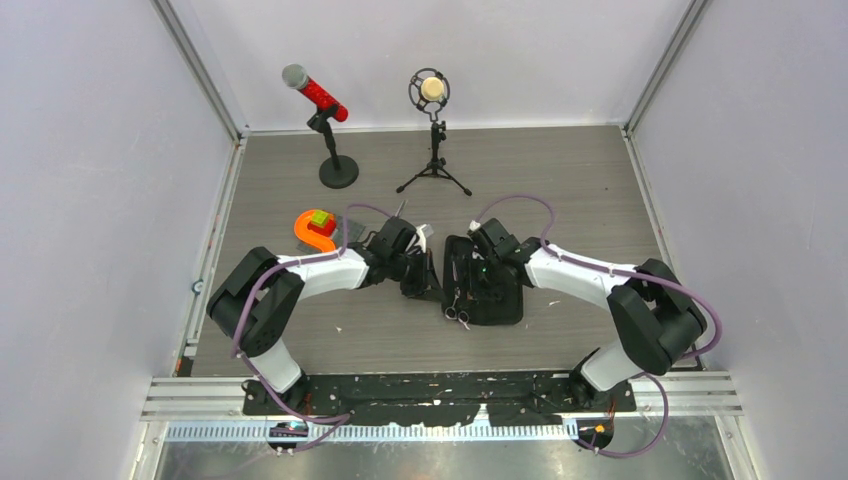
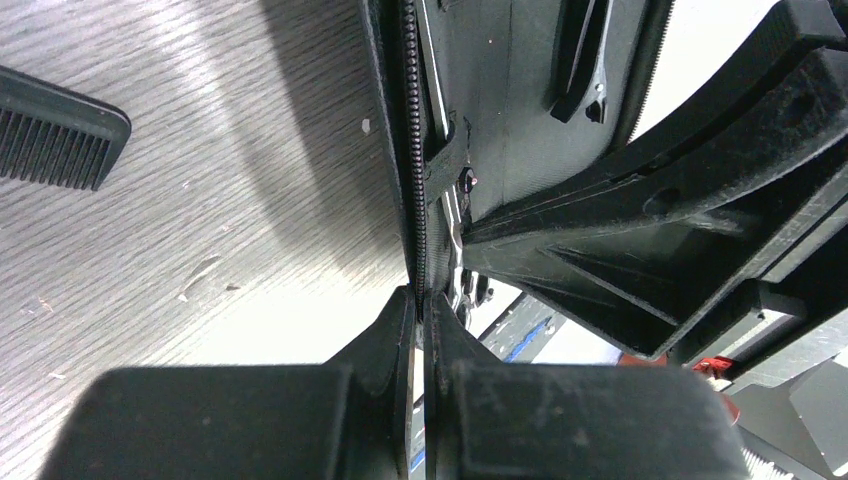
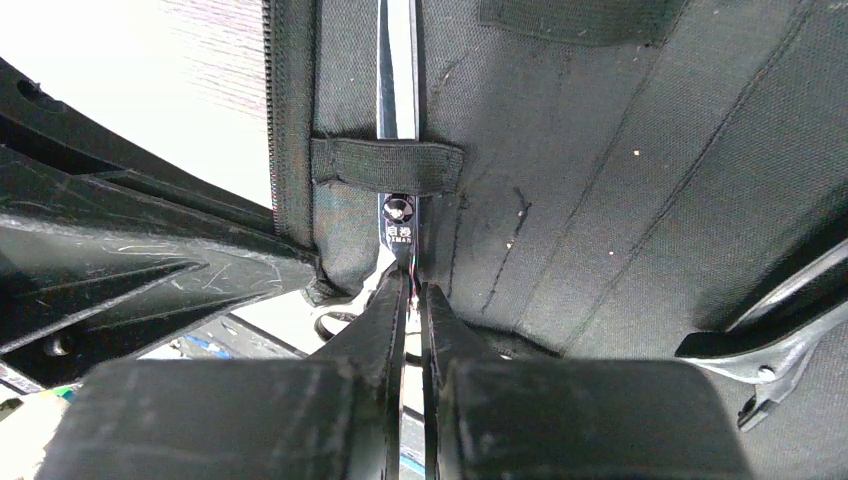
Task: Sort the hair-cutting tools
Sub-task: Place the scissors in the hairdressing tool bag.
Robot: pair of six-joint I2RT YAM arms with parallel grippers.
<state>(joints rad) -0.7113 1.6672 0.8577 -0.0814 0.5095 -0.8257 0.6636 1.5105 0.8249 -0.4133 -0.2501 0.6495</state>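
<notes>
A black zip case (image 1: 500,300) lies open at the table's centre between my two arms. My left gripper (image 2: 420,300) is shut on the case's zippered left edge (image 2: 412,150), holding that flap up. My right gripper (image 3: 408,285) is shut on slim silver scissors (image 3: 397,70) just below their pivot screw; the blades run under an elastic strap (image 3: 385,165) inside the case. Ring handles of scissors (image 1: 458,312) stick out at the case's near edge. A black comb (image 2: 60,130) lies on the table left of the case. A thin black clip (image 2: 580,60) sits inside the case.
A red microphone (image 1: 320,100) on a round base and a second microphone (image 1: 432,90) on a tripod stand at the back. An orange curved piece with a green block (image 1: 315,230) lies behind my left arm. White walls close in both sides.
</notes>
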